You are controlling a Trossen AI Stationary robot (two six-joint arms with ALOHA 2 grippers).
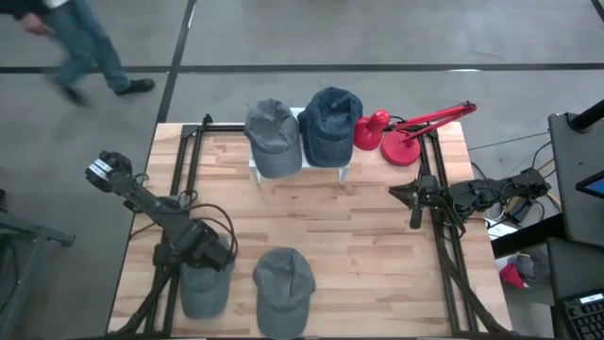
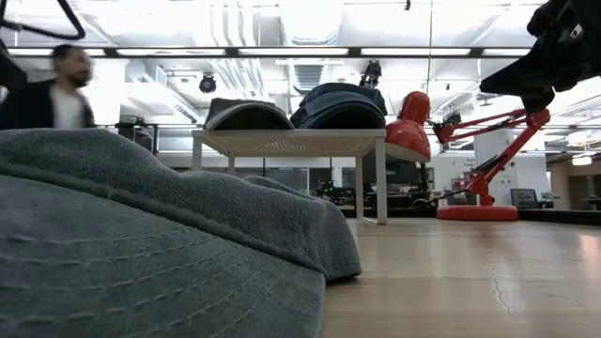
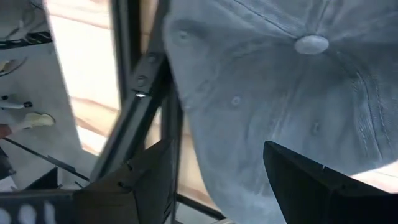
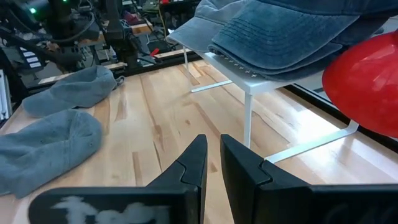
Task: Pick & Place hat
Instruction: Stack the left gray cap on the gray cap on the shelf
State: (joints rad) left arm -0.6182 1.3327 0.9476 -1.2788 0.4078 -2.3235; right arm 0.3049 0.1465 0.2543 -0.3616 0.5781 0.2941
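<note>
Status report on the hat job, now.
Left claw open above the near-left grey hat, not gripping. Right claw shut, idle at the right edge. Nothing in the way.

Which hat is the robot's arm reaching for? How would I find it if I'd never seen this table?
Start at the wooden table and look to its near edge, away from the white shelf. Two grey caps lie flat there. It is the left grey cap, under the open left gripper by the corner; the other grey cap lies alone mid-edge.
</note>
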